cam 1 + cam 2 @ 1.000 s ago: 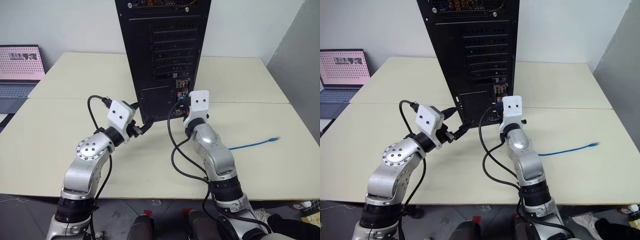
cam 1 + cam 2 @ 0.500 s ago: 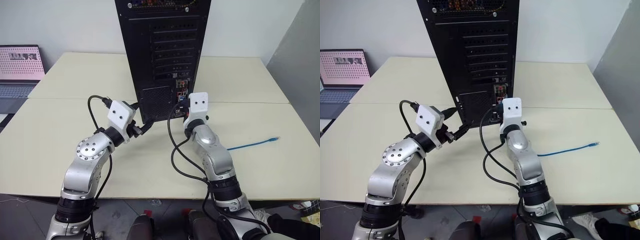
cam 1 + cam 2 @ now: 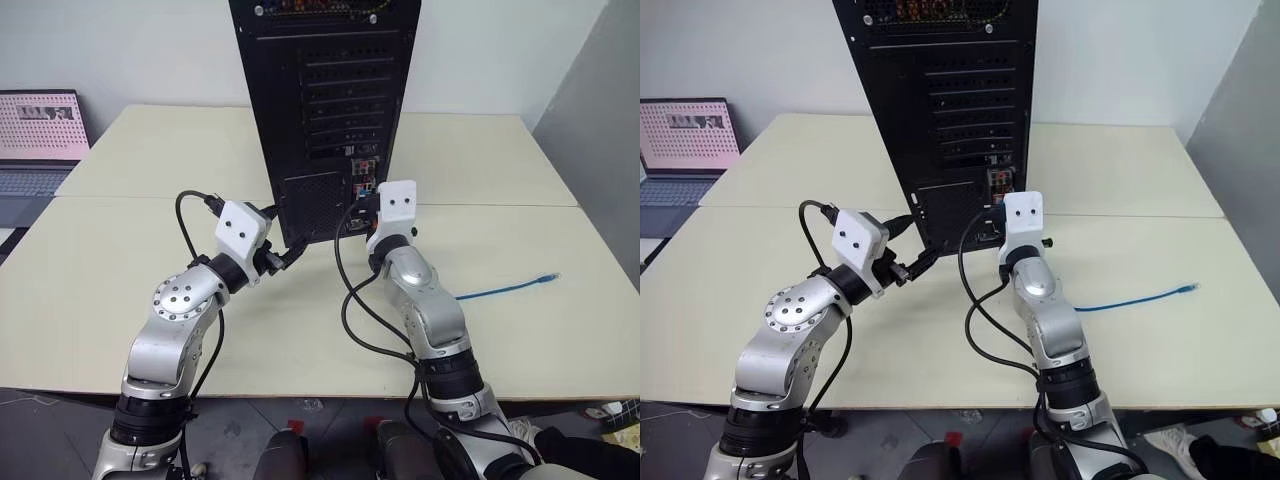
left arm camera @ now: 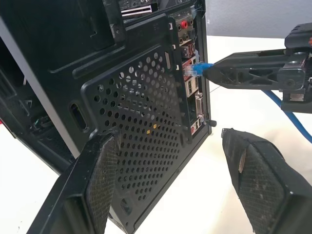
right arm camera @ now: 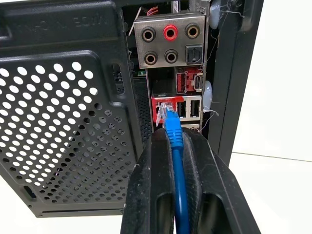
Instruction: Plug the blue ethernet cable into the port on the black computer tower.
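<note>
Now the plug is held at the port.
Clenched on the blue ethernet cable [image 5: 174, 141], the right gripper [image 5: 170, 146] meets the port [image 5: 164, 108] low on the black computer tower [image 3: 325, 100] – straight, gentle pressure is advised – while the left gripper [image 4: 170, 165] stands released beside the vent; slack trails toward the table's [image 3: 150, 160] right edge.

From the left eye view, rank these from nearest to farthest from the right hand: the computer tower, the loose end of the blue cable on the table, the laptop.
1. Computer tower: directly in front of the right hand, at its port strip.
2. Loose end of the blue cable: on the table, out to the robot's right.
3. Laptop: far left, beyond the table edge.
</note>
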